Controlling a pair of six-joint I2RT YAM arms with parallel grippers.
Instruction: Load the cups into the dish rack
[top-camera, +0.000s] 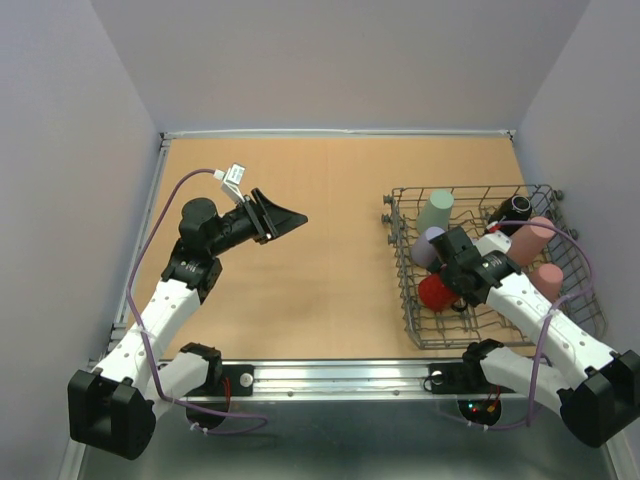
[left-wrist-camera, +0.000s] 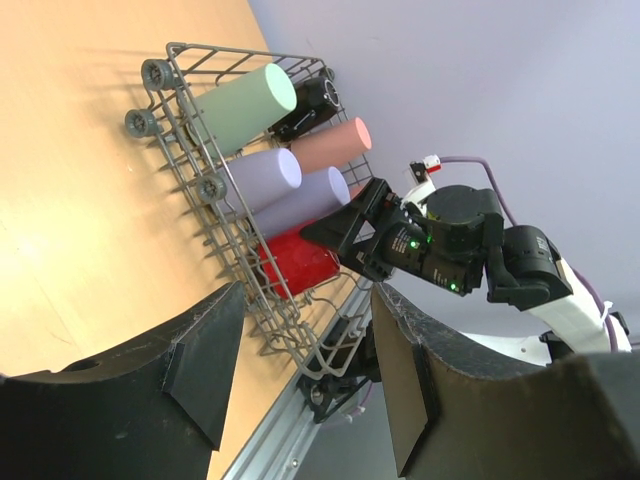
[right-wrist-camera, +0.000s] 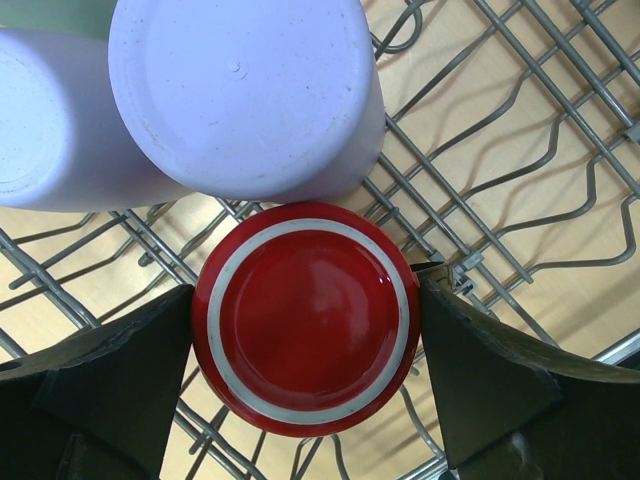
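Observation:
The grey wire dish rack (top-camera: 480, 187) stands at the right of the table. Inside it are a sage-green cup (top-camera: 435, 211), two lavender cups (top-camera: 432, 245), two pink cups (top-camera: 530, 240) (top-camera: 548, 280), a dark mug (top-camera: 515, 210) and a red mug (top-camera: 435, 292). My right gripper (right-wrist-camera: 305, 320) reaches down into the rack, its fingers (right-wrist-camera: 120, 370) pressed on both sides of the upturned red mug (right-wrist-camera: 310, 315). Two lavender cups (right-wrist-camera: 245, 95) (right-wrist-camera: 50, 120) lie just beyond it. My left gripper (top-camera: 290, 218) hovers open and empty over the left of the table, pointing at the rack (left-wrist-camera: 210, 47).
Grey walls close in the table on three sides. A metal rail (top-camera: 340, 375) runs along the near edge by the arm bases. Bare wooden tabletop (top-camera: 330, 270) lies between the left gripper and the rack.

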